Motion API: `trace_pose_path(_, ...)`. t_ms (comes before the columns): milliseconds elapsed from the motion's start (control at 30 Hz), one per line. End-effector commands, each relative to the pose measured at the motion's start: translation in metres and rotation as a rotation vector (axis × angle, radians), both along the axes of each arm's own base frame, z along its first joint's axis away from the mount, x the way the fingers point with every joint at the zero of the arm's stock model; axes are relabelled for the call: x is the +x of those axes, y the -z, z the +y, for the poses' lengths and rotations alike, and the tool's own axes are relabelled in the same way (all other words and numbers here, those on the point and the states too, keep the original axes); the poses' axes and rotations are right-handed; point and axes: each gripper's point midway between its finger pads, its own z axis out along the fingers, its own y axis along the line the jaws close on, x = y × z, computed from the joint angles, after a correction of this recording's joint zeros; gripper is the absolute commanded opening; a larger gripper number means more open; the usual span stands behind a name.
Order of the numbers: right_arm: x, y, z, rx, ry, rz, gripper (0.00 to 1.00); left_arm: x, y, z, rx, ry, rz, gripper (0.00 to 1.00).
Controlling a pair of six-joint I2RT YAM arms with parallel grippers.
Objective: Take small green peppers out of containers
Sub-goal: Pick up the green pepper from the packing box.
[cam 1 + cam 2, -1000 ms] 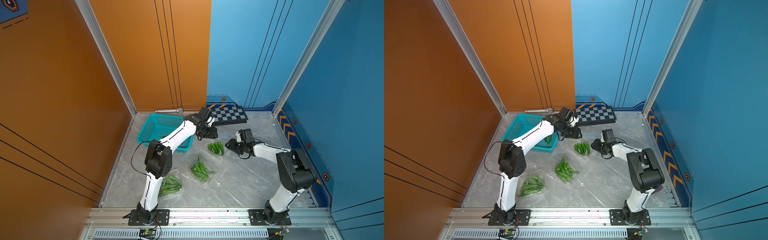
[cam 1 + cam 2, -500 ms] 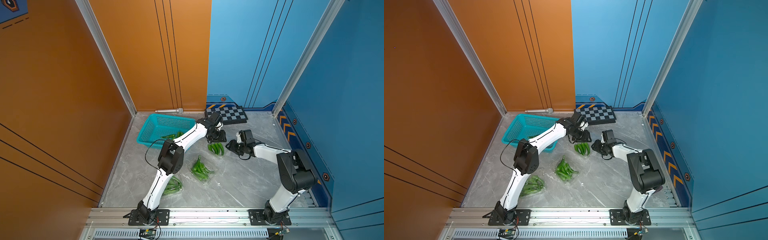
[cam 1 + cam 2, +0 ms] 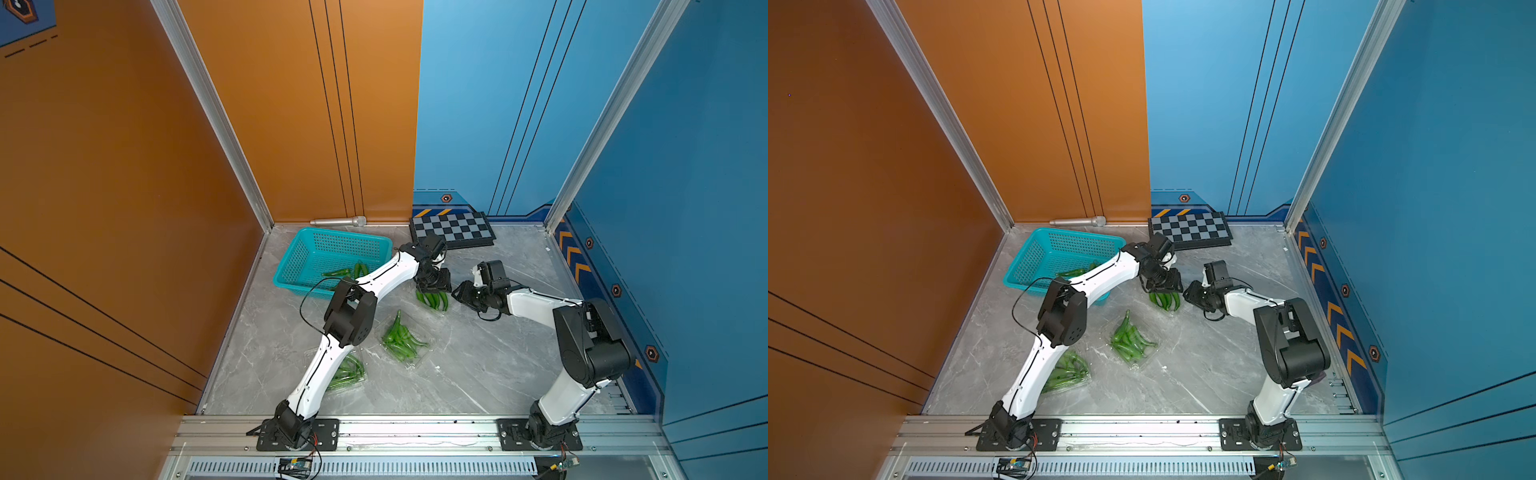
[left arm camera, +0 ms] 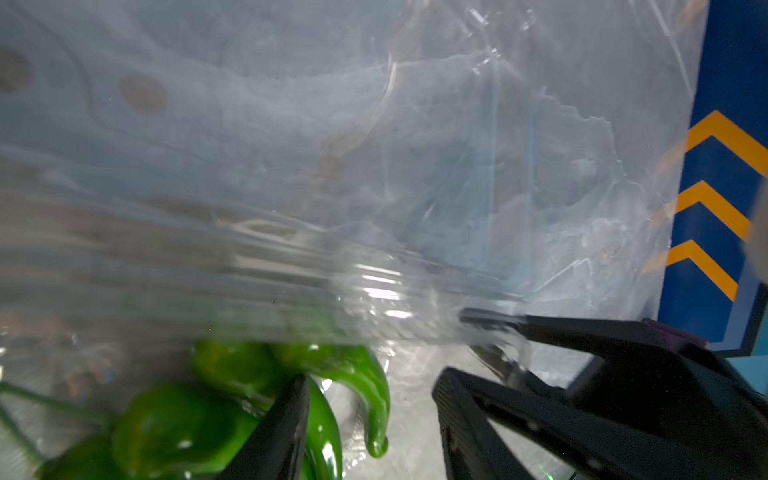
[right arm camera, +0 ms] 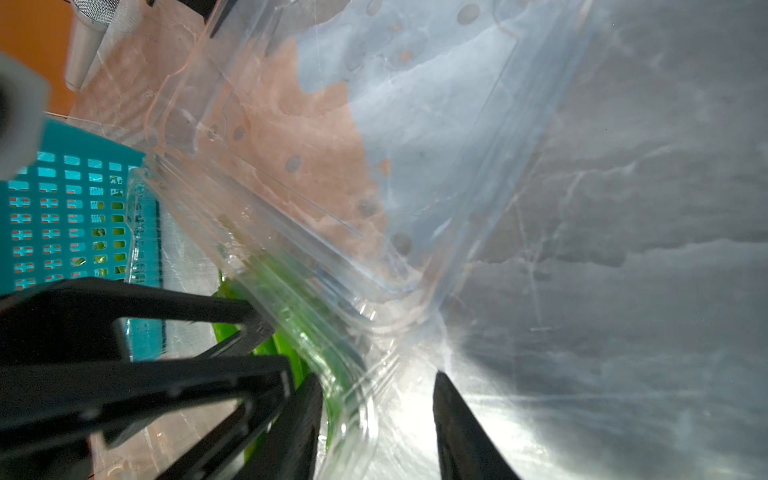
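Nearest me on the grey marble worktop [image 3: 478, 374], a clear thin-plastic clamshell box [image 3: 353, 374] lies partly under my left arm, with a second clear box [image 3: 407, 345] just beyond. Both are full of slender, glossy small green peppers [image 3: 399, 338]. Farther out, both arms reach low to the third clear box [image 5: 332, 187], its lid raised. The left gripper [image 4: 370, 378] has its jaws wide astride a pepper. The right gripper [image 5: 376, 376] straddles the flimsy rim; I cannot tell whether it pinches. The peppers look slick, light and easily bruised, so I would grip one mid-body. Beyond, the teal perforated plastic basket [image 3: 345, 235] holds a few.
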Motion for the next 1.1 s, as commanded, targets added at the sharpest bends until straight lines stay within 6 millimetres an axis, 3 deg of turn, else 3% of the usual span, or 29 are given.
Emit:
trace_pose_path(0,-0.006,-0.004,-0.002,-0.025,-0.01,-0.014,0.48,0.0,-0.001,-0.006,0.004,0.001,-0.008,0.52)
trace_pose_path(333,-0.008,-0.005,-0.002,-0.021,-0.022,-0.018,0.46,0.003,0.009,-0.008,0.025,-0.011,-0.012,0.56)
trace_pose_path(600,-0.009,-0.005,0.0,-0.015,-0.027,-0.021,0.43,0.008,0.023,-0.007,0.064,-0.028,-0.024,0.52)
trace_pose_path(833,-0.011,-0.004,0.002,-0.011,-0.041,-0.017,0.4,0.012,0.027,-0.012,0.061,-0.041,-0.028,0.32)
trace_pose_path(933,-0.011,-0.004,0.002,-0.013,-0.041,-0.016,0.4,0.014,0.024,-0.011,0.062,-0.038,-0.04,0.19)
trace_pose_path(1067,-0.011,-0.004,0.002,-0.013,-0.041,-0.016,0.4,0.013,0.017,-0.008,0.057,-0.03,-0.045,0.09)
